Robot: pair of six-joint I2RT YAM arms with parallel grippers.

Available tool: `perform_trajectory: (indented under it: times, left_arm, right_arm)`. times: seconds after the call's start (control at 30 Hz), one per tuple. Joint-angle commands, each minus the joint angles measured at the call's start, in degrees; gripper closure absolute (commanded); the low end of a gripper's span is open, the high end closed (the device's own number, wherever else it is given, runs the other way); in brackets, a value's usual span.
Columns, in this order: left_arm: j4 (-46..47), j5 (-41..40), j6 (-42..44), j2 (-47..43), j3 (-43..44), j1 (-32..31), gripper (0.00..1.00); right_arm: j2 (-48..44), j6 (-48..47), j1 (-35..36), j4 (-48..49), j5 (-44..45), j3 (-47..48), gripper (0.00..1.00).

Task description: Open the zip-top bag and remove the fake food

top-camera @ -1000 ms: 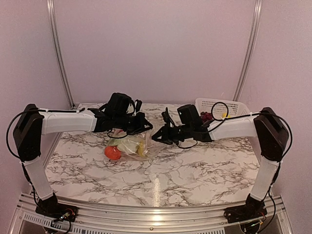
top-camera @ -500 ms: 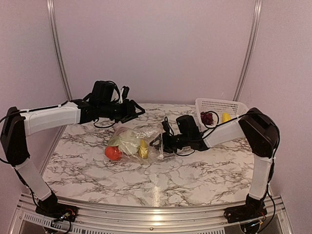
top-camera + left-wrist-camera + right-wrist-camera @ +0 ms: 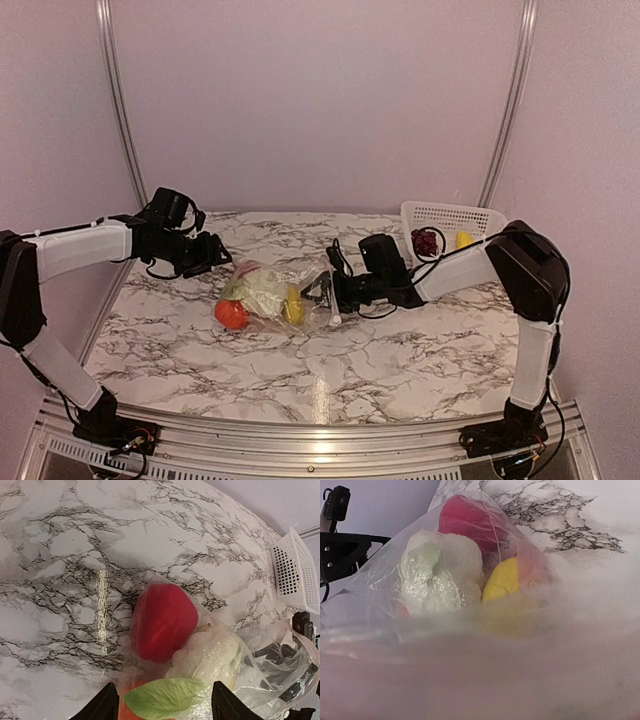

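The job looks partly done. One white lattice plastic basket point(image 3: 455, 215) at the back right of the marble-patterned counter point(image 3: 400, 350) holds two toy foods: one dark purple grape cluster point(image 3: 424, 241) and one yellow piece point(image 3: 464, 239). The one clear crinkly zip-top bag point(image 3: 270, 295) lies left of centre on the counter with four pieces inside: one orange-red ball point(image 3: 231, 314), one red piece point(image 3: 164, 622), one pale green leafy piece point(image 3: 262, 290) and one yellow piece point(image 3: 293, 305). Those four are left to take out. I cannot tell whether the zip is parted.

The left gripper point(image 3: 212, 256) hangs clear to the bag's left, fingers apart and empty. The right gripper point(image 3: 326, 292) sits at the bag's right edge with plastic blurring its view, so I cannot tell its state.
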Motion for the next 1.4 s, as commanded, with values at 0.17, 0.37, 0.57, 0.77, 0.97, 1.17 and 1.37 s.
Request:
perform_trajectory:
  times: [0.17, 0.37, 0.57, 0.77, 0.97, 1.17, 1.37]
  left_arm:
    - [-0.2, 4.4, 5.6, 5.9, -2.9, 0.3, 0.36]
    - [6.2, 10.4, 3.8, 9.6, -5.9, -0.6, 0.41]
    - [8.0, 11.1, 2.6, 10.9, -5.2, -3.3, 0.71]
    - [8.1, 9.1, 0.4, 8.0, -6.6, -3.8, 0.90]
    - [6.7, 6.4, -0.4, 6.3, -7.7, -3.6, 1.00]
    - [7.1, 5.5, -1.1, 5.9, -7.7, -3.6, 1.00]
    - [7.0, 5.2, -1.1, 5.6, -7.6, -3.5, 1.00]
  right_arm:
    - [4.2, -5.9, 1.2, -8.4, -0.2, 4.6, 0.29]
    - [6.5, -9.3, 1.2, -12.3, -0.2, 7.6, 0.25]
    - [7.3, -11.4, 1.2, -14.5, -0.1, 9.1, 0.12]
    - [6.3, -15.0, 1.2, -19.0, 3.5, 9.5, 0.15]
    - [4.4, -22.0, 1.2, -27.1, 7.8, 9.0, 0.17]
    - [3.7, -26.6, 1.2, -30.5, 10.7, 7.9, 0.31]
    - [0.1, -27.4, 1.2, -30.8, 12.0, 7.2, 0.55]
